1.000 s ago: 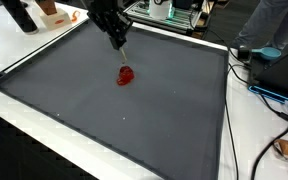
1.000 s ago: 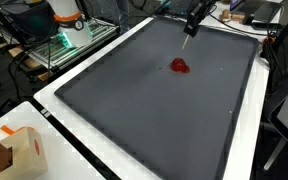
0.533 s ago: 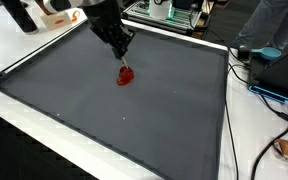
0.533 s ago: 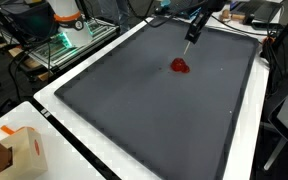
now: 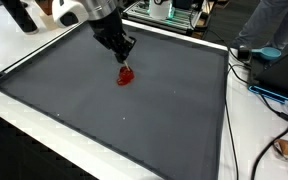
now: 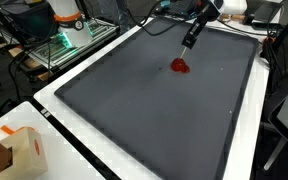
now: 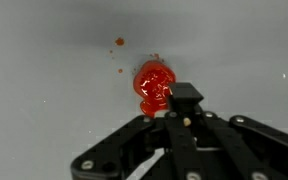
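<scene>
In an exterior view, a dark grey mat (image 5: 104,115) covers most of a white table (image 5: 24,128). A small red blob (image 5: 125,76) lies on the mat's far half, left of the middle. The arm comes down from the far left, and the pincer (image 5: 127,66) points down at the blob, its tip just above the blob's far edge. Whether they touch is not clear.

In an exterior view from another side, the red blob (image 6: 181,66) sits towards the far right of the mat (image 6: 134,105). The pincer (image 6: 185,43) hangs slanted just beyond it. A cardboard box (image 6: 19,150) stands on a separate table at the near left.

In the wrist view the pincer (image 7: 184,98) is drawn narrow, its fingers meeting in one black tip. A thin stick is nipped between them. The glossy red blob (image 7: 152,85) lies just left of that tip, at its edge, with small red specks (image 7: 119,42) on the mat farther off.
</scene>
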`<state>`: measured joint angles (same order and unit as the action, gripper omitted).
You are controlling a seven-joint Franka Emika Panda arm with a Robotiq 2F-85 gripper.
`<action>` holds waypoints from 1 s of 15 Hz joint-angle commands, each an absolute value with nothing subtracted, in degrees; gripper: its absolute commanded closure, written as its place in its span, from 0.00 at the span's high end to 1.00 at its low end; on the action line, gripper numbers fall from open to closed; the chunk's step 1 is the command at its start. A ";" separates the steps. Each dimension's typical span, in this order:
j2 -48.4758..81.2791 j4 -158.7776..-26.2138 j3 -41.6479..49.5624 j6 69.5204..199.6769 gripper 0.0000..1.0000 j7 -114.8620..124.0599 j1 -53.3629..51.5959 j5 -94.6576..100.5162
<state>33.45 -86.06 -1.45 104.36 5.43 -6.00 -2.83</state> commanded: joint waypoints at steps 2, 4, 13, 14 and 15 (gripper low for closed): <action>33.71 -87.44 -2.19 105.90 0.03 3.89 -5.23 -3.15; 34.06 -87.42 -2.18 105.99 0.03 3.68 -5.25 -3.02; 36.39 -87.15 -1.98 105.80 0.03 3.12 -5.42 -2.40; 36.65 -87.11 -1.99 105.75 0.03 3.11 -5.40 -2.45; 36.94 -87.07 -1.97 105.74 0.03 3.13 -5.41 -2.40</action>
